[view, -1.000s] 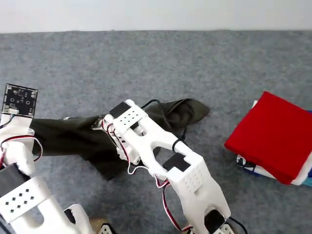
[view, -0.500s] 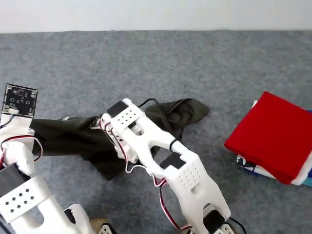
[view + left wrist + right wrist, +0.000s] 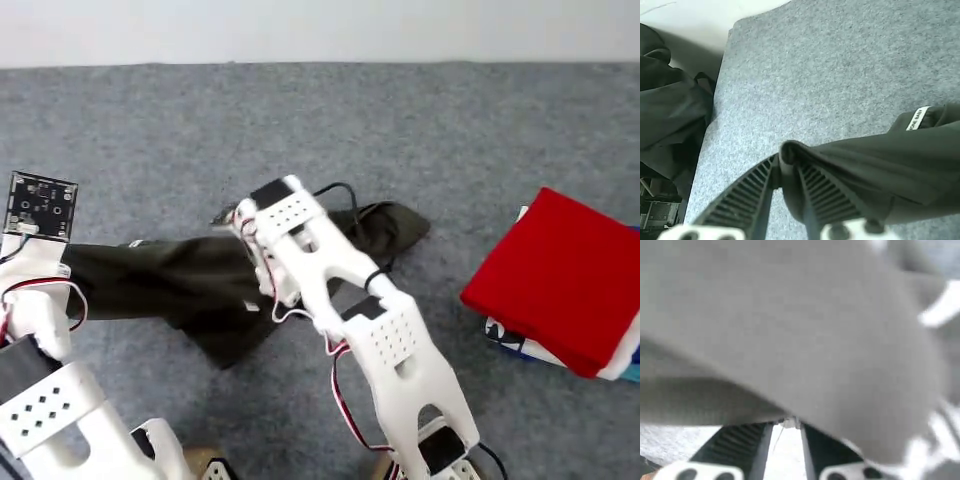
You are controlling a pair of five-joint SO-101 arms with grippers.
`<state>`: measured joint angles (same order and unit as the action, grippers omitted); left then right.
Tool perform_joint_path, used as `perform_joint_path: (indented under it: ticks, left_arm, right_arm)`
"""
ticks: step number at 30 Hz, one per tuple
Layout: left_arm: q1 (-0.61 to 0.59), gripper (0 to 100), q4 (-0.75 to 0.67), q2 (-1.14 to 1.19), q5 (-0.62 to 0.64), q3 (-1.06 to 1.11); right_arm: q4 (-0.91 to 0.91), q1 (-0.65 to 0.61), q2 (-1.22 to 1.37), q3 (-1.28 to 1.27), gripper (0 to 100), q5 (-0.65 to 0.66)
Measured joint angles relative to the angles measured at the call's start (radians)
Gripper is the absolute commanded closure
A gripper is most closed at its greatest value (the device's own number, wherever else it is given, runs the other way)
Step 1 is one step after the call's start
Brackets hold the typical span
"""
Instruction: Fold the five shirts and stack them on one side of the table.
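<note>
1. The left pincer (image 3: 787,162) is clamped on one end of the dark olive cloth shirt (image 3: 150,280), anchoring it over the grey felt counter (image 3: 400,130).
2. The right pincer (image 3: 786,424), narrow, pinches the same shirt mid-length, apparently to set a fold.
3. The red folded shirt (image 3: 560,280) tops the stack on the right arm's side, well apart, keeping the work area free.

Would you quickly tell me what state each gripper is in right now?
Left gripper: closed on a fold of the dark shirt.
Right gripper: closed, apparently pinching the same dark shirt.
</note>
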<state>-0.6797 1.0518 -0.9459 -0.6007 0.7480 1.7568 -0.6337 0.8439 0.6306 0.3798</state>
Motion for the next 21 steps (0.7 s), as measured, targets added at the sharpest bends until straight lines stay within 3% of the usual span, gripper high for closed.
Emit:
perform_joint_path:
  ticks: [4, 10, 21]
  left_arm:
    - [0.003, 99, 0.000, 0.000, 0.000, -0.074]
    - [0.124, 99, -0.003, 0.000, 0.000, -0.203]
    - [0.313, 99, -0.170, 0.000, 0.000, -0.450]
  right_arm:
    - [0.000, 0.054, -0.169, 0.000, 99.1, 0.063]
    - [0.000, 0.150, -0.514, 0.000, 99.1, 0.166]
    - [-0.011, 0.318, -1.060, 0.000, 99.1, 0.362]
